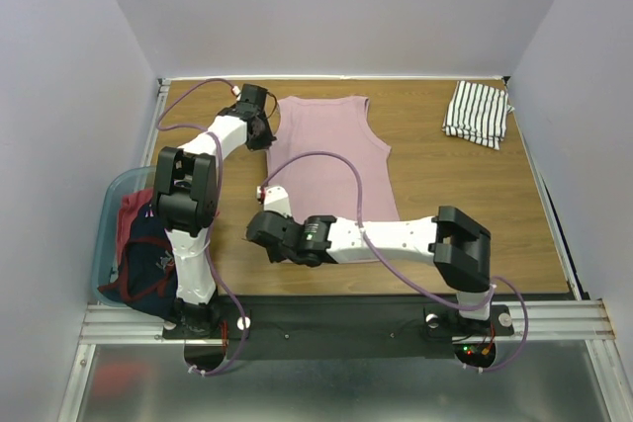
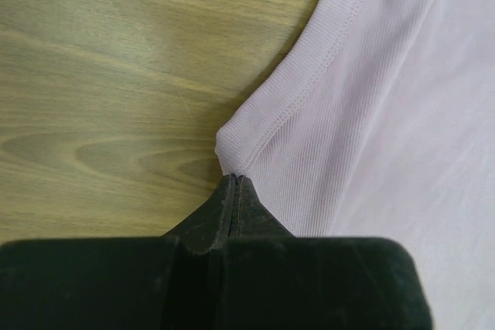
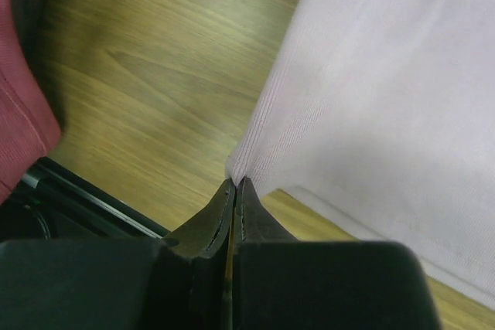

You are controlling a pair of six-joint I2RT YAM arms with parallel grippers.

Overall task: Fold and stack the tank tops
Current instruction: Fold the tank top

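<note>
Two pairs of jaws are both closed on the plain dusty-pink tank top [image 1: 331,160], which lies spread flat in the middle of the wooden worktop [image 1: 445,195]. The left jaws pinch its left underarm corner, and the right jaws pinch its near-left hem corner. So I judge that the folding of this top is only at its start. One white tank top with thin black stripes [image 1: 478,113] lies already folded near the far right corner. A navy top [image 1: 148,259] and a dark red top [image 1: 134,210] wait unfolded in the translucent light-blue plastic tub [image 1: 109,197] at the left edge. From above, the right arm [image 1: 386,237] covers the near hem, and I cannot tell whether more tops lie deeper in the tub.
</note>
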